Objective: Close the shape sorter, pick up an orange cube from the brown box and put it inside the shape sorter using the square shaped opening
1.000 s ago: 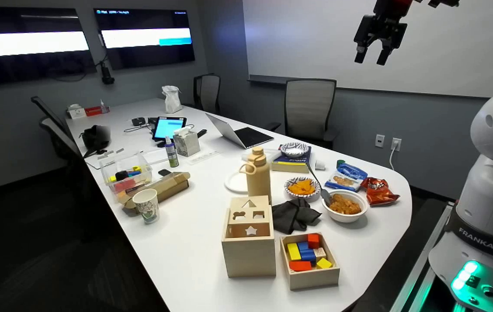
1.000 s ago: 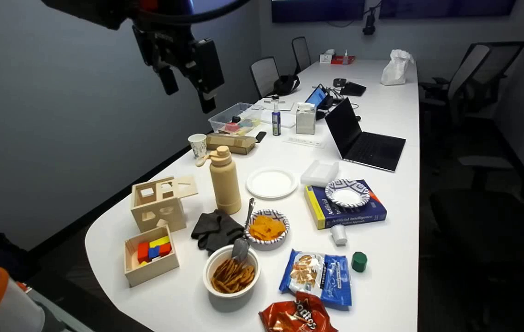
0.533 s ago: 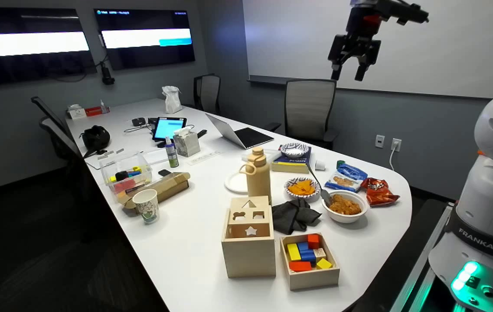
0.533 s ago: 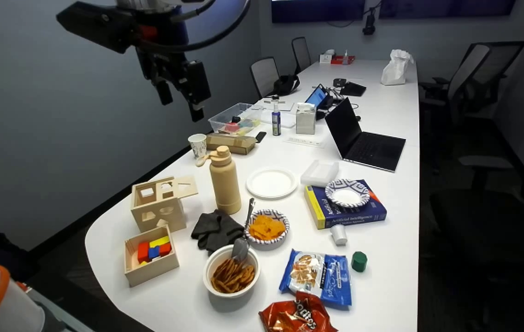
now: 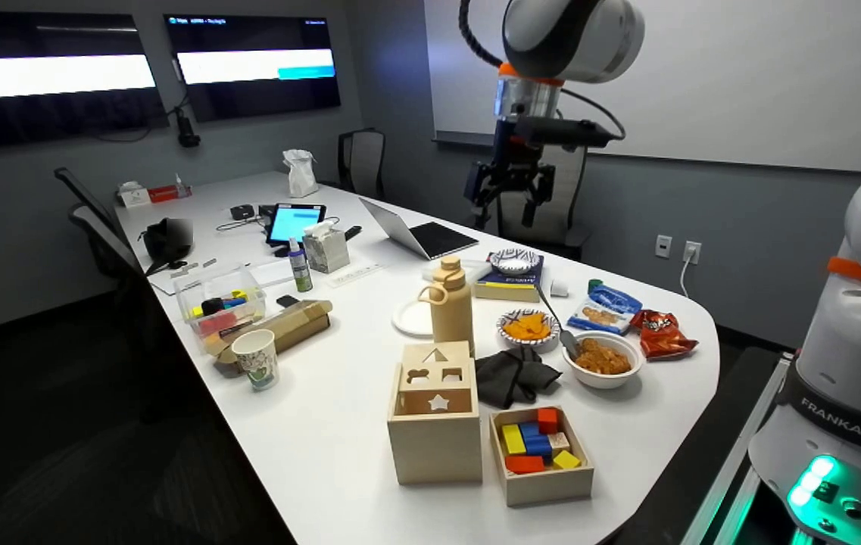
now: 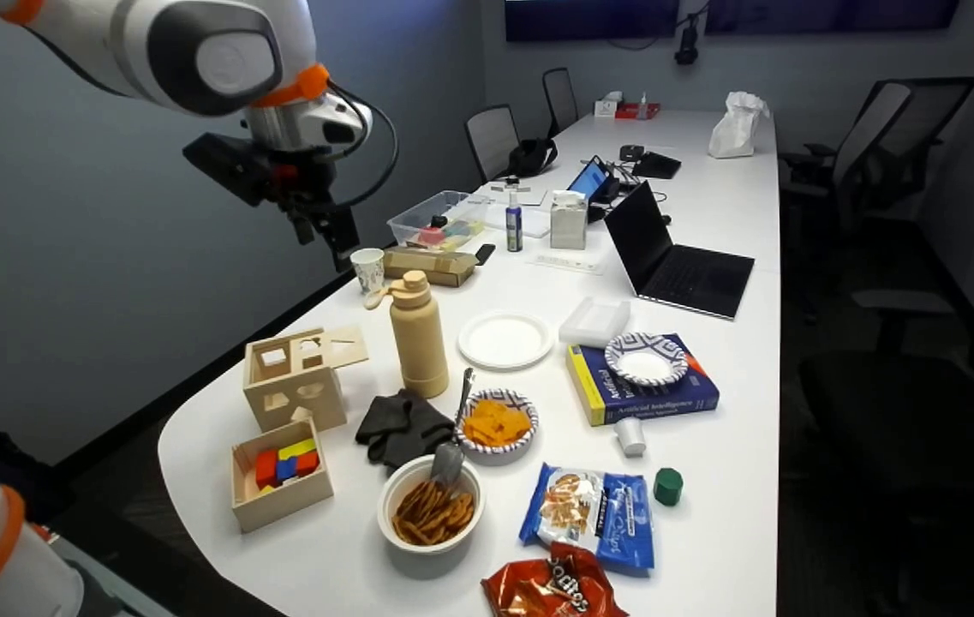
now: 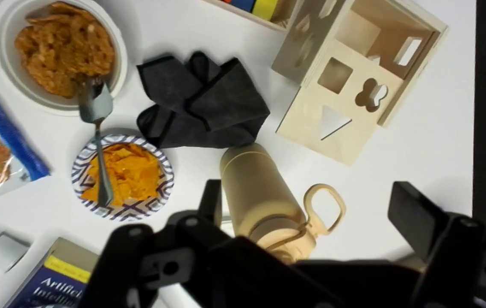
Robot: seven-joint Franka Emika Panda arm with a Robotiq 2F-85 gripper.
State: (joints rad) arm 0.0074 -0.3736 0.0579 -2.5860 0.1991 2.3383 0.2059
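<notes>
The pale wood shape sorter (image 5: 436,453) stands on the table in both exterior views. Its lid (image 7: 307,122) is slid partly out, so part of the top lies uncovered and the lid's end overhangs. The square shaped opening (image 7: 335,75) shows in the lid beside clover and triangle holes. Close by is the brown box (image 5: 551,492) of coloured blocks; only its edge (image 7: 284,20) reaches the wrist view. An orange cube (image 5: 547,421), reddish in tone, lies at the box's far end. High over the table, my gripper (image 5: 504,218) is open and holds nothing.
A tan bottle (image 7: 260,188) rises beyond the sorter, seen between and below my fingers in the wrist view. Near it lie a dark cloth (image 7: 208,102), a chip bowl (image 7: 129,175) with a fork, and a larger snack bowl (image 5: 601,381). A paper cup (image 5: 256,362) stands farther off.
My gripper has come down toward the table and across, nearer the bottle and the sorter, staying open. Sorter, box and blocks have not moved.
</notes>
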